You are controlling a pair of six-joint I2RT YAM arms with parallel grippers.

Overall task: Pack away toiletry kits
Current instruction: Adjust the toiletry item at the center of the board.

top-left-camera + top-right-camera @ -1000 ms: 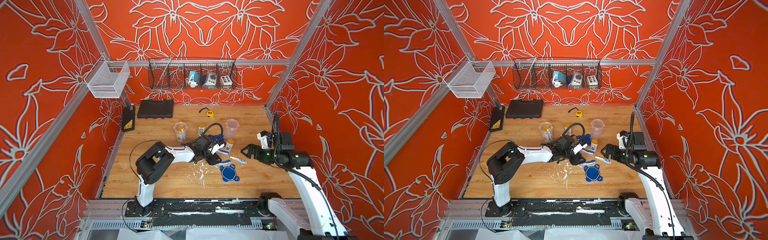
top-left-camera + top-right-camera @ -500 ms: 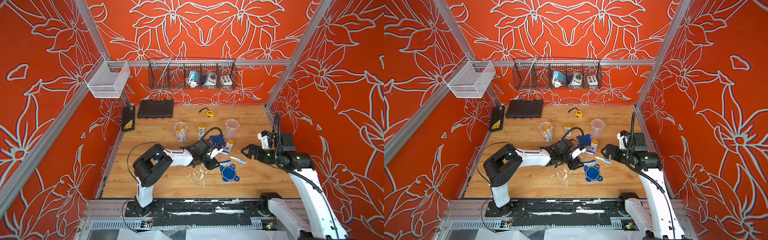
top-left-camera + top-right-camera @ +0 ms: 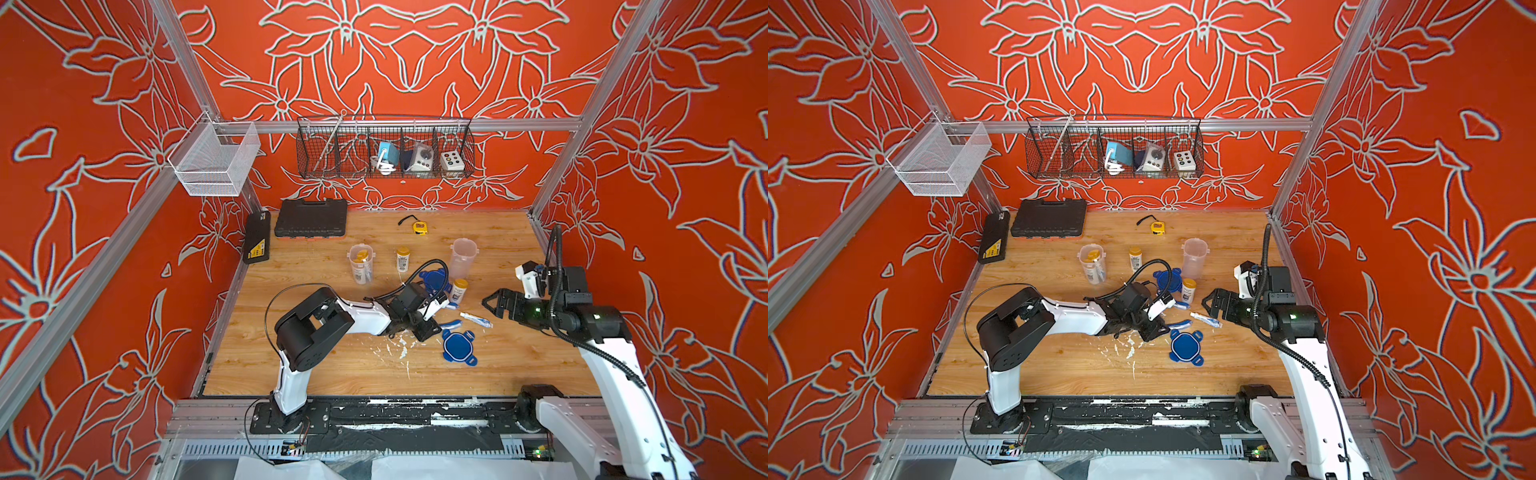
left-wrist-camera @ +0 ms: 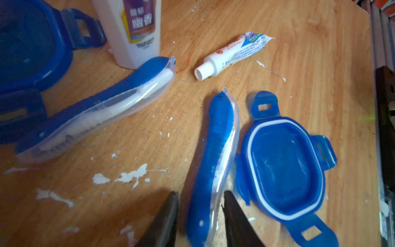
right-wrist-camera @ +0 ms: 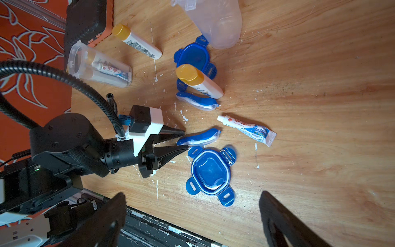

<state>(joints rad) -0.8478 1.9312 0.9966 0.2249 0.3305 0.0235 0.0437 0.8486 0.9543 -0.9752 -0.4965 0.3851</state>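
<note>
Left gripper (image 5: 185, 140) had shifted off the yellow-capped white bottle (image 5: 201, 85) and narrowed. Its jaws stood part-way apart, straddling the end of a blue, clear-cased toothbrush (image 4: 215, 149) lying flat on the wooden bench (image 3: 332, 374). A blue four-tab clip lid (image 4: 282, 169) lay just beside one finger. Right gripper (image 3: 489, 301) was spread wide, well apart.

The left arm (image 3: 365, 322) and right arm (image 3: 611, 361) have white shells, black joints, ribbed black cables and pointed black jaws.
</note>
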